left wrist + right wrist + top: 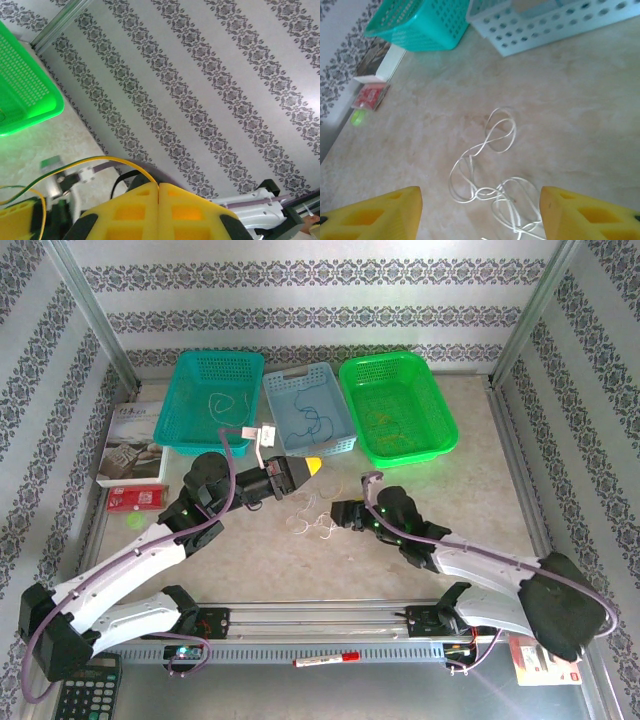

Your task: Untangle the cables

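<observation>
Hovering right gripper point(480, 196), jaws apart, above white cables point(492, 150).
Cables mid-frame just ahead; right nearer, left gripper point(159, 186) clenched.

Thin whitish wires point(490, 145) lie in loose, overlapping loops near the middle of the beige table point(300, 570). A whitish strand point(225, 405) curls in the teal basket point(170, 405), a dark blue strand point(312, 420) in the pale blue basket point(300, 375), and faint, seemingly yellow-orange strands point(385, 425) in the green basket point(440, 410).
</observation>
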Robot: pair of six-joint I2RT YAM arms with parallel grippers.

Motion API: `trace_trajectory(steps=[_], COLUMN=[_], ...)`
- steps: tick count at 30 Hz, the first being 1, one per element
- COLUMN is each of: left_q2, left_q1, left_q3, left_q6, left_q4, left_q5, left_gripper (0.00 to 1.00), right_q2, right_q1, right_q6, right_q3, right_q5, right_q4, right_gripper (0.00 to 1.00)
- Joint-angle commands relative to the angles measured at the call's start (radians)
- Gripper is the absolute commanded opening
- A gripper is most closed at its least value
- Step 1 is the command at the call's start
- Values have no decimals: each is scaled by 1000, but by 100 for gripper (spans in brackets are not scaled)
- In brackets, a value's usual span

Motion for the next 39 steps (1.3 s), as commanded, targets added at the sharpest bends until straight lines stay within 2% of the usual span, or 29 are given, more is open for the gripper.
trace_trajectory(steps=[1,7,13,18,31,36,39], left_q2=[-3,2,14,23,46,47,46], left_q1=[11,13,14,16,22,22,23], left_q3=[-4,-6,-13,-18,-10,-7,-6], left_q6=[24,24,23,23,16,14,14], left_q4=[18,24,36,45,65,68,72], left_q5=[-3,-1,0,-5,2,-1,-5], left_gripper=[0,0,0,0,0,0,0], right_q2=[-69,-225,-375,-434,-232,-122,-62], right_q1=[-55,-106,-101,-78,21,22,23], right_q6=[-31,-27,-19,-4,-21,-26,-25], right_q3=[-32,-52,-52,-17,106,116,113], right_q5=[22,-17,-84,-93,-78,-70,-69], right_q4=[-112,-174,-129,-120,-20,35,64], right_gripper=[64,63,64,65,67,63,57])
